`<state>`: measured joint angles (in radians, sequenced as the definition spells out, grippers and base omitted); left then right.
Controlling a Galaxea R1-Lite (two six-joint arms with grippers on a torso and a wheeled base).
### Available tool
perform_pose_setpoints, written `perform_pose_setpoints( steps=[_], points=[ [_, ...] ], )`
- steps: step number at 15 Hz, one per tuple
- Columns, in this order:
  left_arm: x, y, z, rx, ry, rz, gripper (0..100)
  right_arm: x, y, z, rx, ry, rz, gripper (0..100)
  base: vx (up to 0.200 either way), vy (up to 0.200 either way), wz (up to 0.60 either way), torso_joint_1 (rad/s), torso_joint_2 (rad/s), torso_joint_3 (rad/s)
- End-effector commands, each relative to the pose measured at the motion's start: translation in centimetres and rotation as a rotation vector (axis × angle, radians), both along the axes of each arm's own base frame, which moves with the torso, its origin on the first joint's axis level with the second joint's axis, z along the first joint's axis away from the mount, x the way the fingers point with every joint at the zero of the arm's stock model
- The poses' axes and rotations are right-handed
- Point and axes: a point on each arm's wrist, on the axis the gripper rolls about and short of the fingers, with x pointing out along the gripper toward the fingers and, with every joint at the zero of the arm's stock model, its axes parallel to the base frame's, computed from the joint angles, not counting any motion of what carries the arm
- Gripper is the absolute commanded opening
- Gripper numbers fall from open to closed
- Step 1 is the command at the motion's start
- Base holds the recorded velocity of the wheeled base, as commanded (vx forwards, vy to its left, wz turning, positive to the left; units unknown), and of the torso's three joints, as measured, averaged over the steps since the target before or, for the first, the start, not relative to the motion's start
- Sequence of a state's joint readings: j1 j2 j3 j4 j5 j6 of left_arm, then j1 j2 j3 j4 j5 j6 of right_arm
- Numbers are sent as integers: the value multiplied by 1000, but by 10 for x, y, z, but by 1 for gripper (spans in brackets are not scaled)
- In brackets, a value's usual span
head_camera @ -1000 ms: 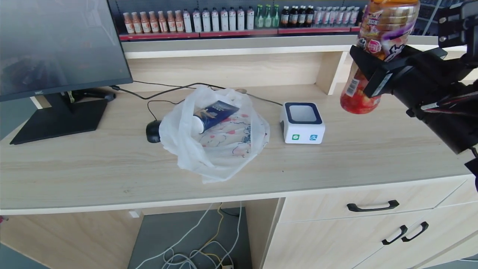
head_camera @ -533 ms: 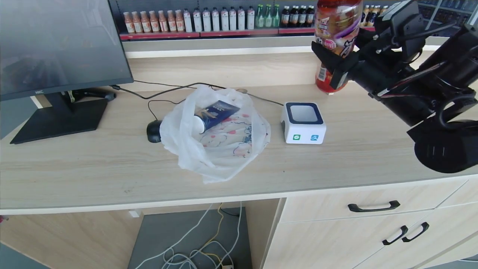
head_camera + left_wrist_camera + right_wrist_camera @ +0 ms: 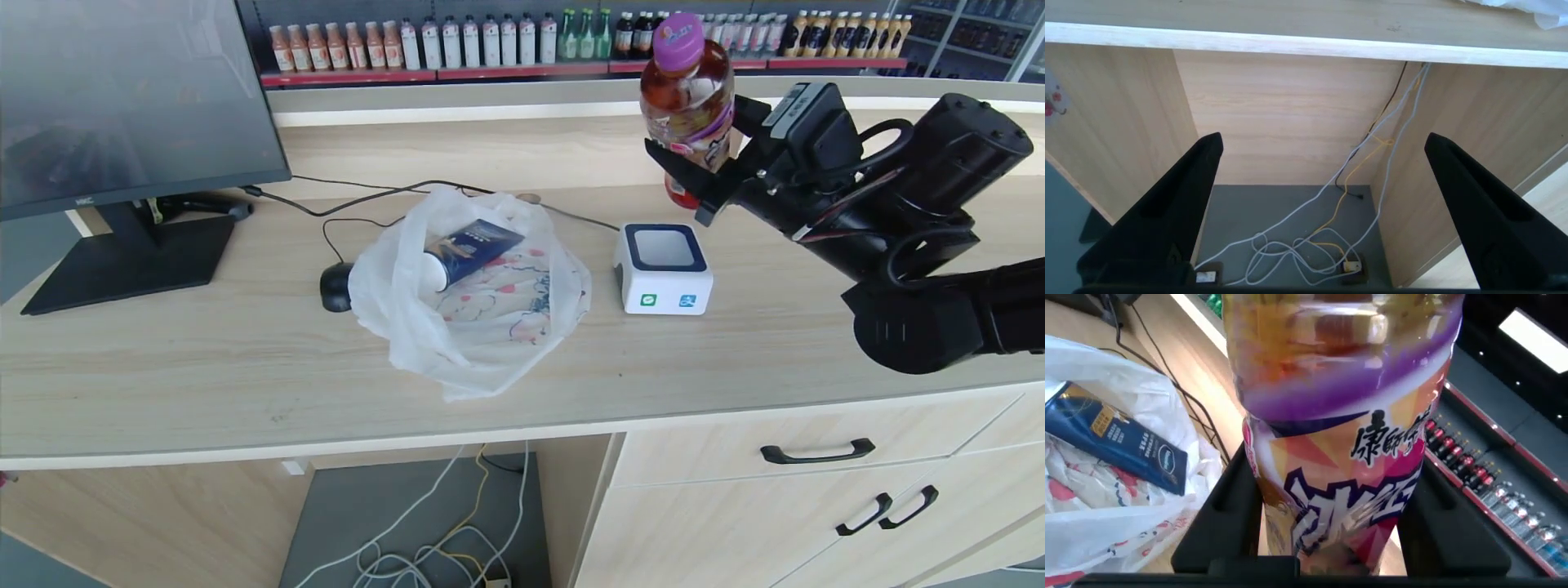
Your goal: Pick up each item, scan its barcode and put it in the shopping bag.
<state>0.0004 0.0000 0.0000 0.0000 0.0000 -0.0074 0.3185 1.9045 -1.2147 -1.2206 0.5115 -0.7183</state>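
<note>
A clear plastic bottle [image 3: 686, 90] of amber drink, purple-capped and glossy-labelled, hangs upright above the far edge of a boxy white scanner [image 3: 661, 268]. The right end effector [image 3: 695, 159] clamps its lower half between black fingers. Left of the scanner, a crinkled translucent shopping bag [image 3: 473, 327] lies on the wood-grain desk [image 3: 204, 367]. The left end effector [image 3: 1319, 204] is spread wide, empty.

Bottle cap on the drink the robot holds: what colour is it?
Purple. The cap of the bottle shows best in the head view.
</note>
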Motion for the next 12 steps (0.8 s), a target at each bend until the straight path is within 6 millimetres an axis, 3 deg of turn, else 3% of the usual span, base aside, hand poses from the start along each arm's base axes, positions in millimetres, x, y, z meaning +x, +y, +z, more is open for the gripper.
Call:
perform_pose_setpoints(
  steps=[1, 6, 8, 12],
  points=[
    [0, 0, 0, 0, 0, 1, 100, 3, 1, -5, -9, 5, -3, 0, 0, 0, 0, 0, 0, 0],
    [0, 0, 0, 0, 0, 1, 100, 1, 0, -1, -44, -30, 31, 0, 0, 0, 0, 0, 0, 0],
    [0, 0, 0, 0, 0, 0, 100, 4, -9, -3, -93, -66, 29, 0, 0, 0, 0, 0, 0, 0],
    [0, 0, 0, 0, 0, 3, 100, 10, -8, -16, -178, -110, 53, 0, 0, 0, 0, 0, 0, 0]
  ],
)
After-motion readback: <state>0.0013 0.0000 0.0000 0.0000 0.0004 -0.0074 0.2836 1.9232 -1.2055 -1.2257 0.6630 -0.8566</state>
